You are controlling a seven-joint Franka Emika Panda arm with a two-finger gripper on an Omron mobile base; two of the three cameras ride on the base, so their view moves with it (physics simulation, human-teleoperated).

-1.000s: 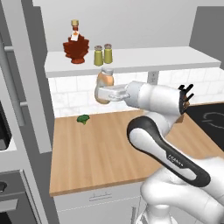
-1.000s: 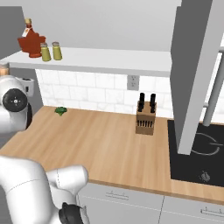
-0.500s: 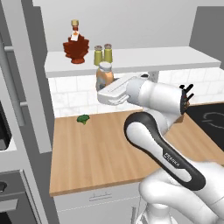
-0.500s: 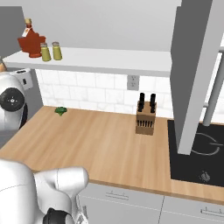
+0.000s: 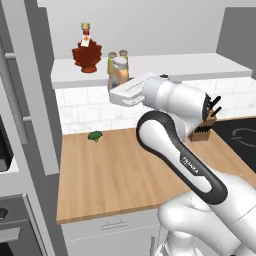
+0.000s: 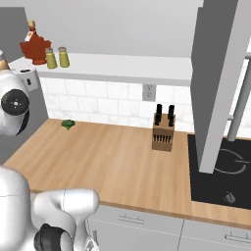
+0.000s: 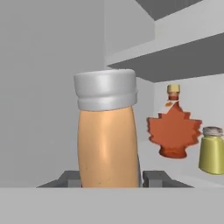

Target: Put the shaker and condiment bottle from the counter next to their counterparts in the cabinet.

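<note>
My gripper is shut on the condiment bottle, an orange-tan bottle with a whitish-grey cap, held upright at shelf height just in front of the cabinet. In the hand view the condiment bottle stands between my fingertips. On the shelf beyond it are the dark-red maple-leaf bottle and an olive-yellow shaker. From the right base view, two shakers stand side by side right of the maple-leaf bottle.
The wooden counter holds a small green vegetable near the tiled wall and a knife block further right. A black cooktop lies at the right end. A tall grey unit stands left.
My gripper has lifted the condiment bottle from below the shelf edge up to shelf level, close to the shakers. Nothing on the shelf or counter has moved.
</note>
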